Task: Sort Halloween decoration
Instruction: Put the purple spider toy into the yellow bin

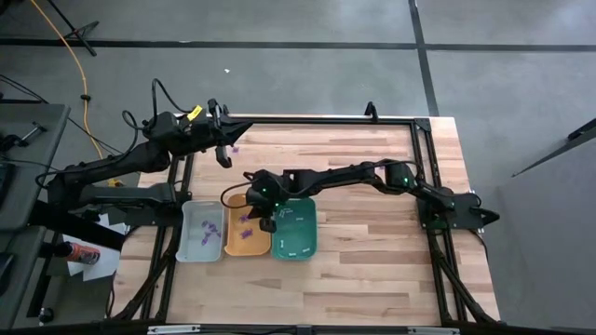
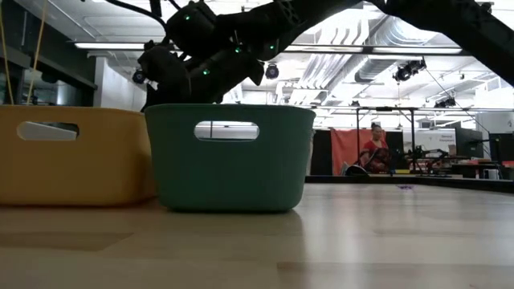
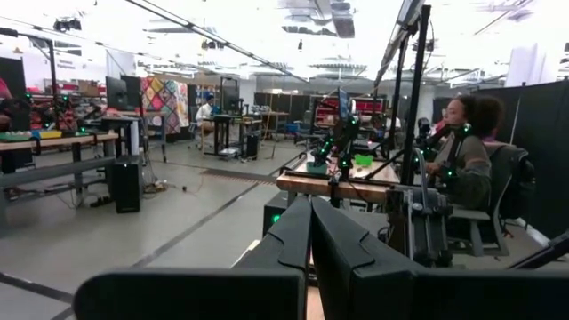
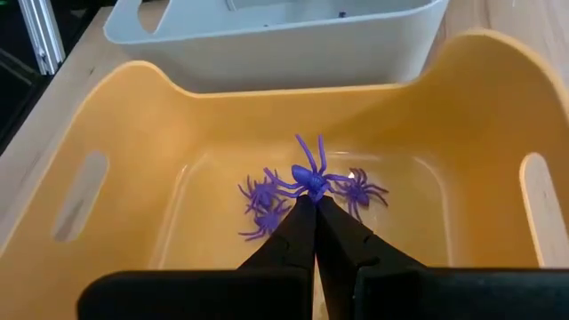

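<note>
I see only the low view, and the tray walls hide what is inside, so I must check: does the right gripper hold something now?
Observer: Yes. The right gripper is shut on a purple spider, low inside the orange tray.
Operator: Is this tray otherwise empty?
Observer: No, other purple spiders lie on its floor.
Operator: And the other arm?
Observer: The left gripper hangs shut over the table's far left corner.
</note>
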Robot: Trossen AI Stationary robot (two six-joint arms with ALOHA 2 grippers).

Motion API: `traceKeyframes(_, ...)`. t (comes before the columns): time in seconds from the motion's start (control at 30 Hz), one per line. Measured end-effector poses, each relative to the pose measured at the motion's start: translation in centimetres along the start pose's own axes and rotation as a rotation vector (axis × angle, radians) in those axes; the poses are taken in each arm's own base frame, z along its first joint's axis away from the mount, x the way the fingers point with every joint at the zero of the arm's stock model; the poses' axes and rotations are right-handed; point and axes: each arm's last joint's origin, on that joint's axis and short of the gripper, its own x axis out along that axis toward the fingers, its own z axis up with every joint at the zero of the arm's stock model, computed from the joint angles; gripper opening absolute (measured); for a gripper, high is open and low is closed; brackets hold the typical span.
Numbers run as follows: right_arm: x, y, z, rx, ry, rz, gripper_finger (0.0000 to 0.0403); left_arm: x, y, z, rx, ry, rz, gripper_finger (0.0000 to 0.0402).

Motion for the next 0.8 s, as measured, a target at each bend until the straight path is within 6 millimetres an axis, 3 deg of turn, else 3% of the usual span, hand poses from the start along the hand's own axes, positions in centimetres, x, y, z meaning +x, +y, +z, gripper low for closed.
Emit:
traceKeyframes(0.17,-0.3,0.1,0.0,0.011,0.014,0.004,0.0018,0.0,0.0,0.0,0.009,0.0,0.001,0.0)
traceKeyframes(0.53,-3.4,0.7,2.6,-0.085,0.072,0.007,0.0179,0.0,0.0,0.1,0.012,-0.014,0.006,0.0)
traceKeyframes(0.8,-6.8,0.0,2.4,-0.129,0.314,0.125,0.0199,0.0,0.0,0.2,0.012,-0.016,0.013,0.0)
